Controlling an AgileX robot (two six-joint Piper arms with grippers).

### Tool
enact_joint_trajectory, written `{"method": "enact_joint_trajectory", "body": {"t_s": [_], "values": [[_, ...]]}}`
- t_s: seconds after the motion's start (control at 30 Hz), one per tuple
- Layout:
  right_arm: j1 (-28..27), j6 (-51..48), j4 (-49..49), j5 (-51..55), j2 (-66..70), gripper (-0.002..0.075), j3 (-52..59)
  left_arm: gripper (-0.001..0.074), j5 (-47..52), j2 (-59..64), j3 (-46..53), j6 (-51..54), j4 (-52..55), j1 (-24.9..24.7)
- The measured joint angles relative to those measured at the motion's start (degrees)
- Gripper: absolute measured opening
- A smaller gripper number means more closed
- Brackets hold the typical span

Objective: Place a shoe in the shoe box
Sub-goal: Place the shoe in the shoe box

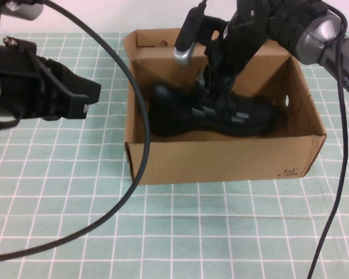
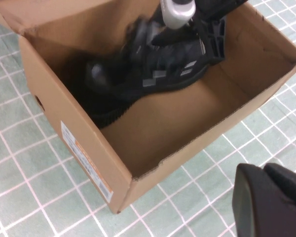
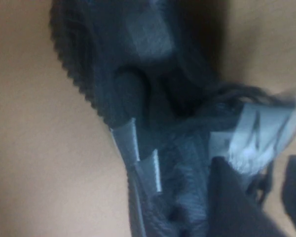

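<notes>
The right gripper (image 1: 216,87) reaches down into the brown cardboard shoe box (image 1: 221,160), fingers opening at the black knit shoe (image 1: 215,116) lying inside. The left gripper (image 1: 84,99) hovers left of the box; it's closed and empty

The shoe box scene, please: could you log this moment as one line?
shoe: inside shoe box | right gripper: down in box at shoe | left gripper: left of box, away from it | lid: open
</notes>
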Motion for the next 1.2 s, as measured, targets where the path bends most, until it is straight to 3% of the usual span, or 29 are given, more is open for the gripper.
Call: {"method": "enact_joint_trajectory", "body": {"t_s": [0.1,0.23,0.3,0.37,0.43,0.53,0.77,1.2], "values": [[0.0,2.1,-0.4,-0.8,-0.6,0.0321,0.0,-0.0004,0.1,0.0,0.0,2.1,0.0,0.0],[0.0,6.4,-1.4,-0.8,-3.5,0.0352,0.0,-0.0004,1.5,0.0,0.0,6.5,0.0,0.0],[0.0,8.0,-2.1,-0.3,-5.9,0.032,-0.1,-0.0004,2.0,-0.1,0.0,8.4,0.0,0.0],[0.0,9.9,-2.8,1.1,-8.5,0.0246,-0.1,-0.0004,2.7,-0.9,0.0,9.1,0.2,0.0],[0.0,12.5,-4.7,2.9,-11.6,0.0121,-0.3,-0.0004,3.7,-3.1,0.0,9.5,0.2,0.0],[0.0,17.1,-8.7,5.3,-16.3,0.0031,-0.3,-0.0004,4.7,-8.2,0.0,9.7,0.2,0.0],[0.0,26.0,-10.8,8.6,-28.6,-0.0004,-0.3,-0.0004,4.4,-24.3,2.0,2.4,0.1,0.0],[0.0,28.5,-3.4,9.5,-48.1,-0.0008,-0.4,-0.0004,-14.6,-53.8,28.9,-4.3,3.8,0.0]]}}
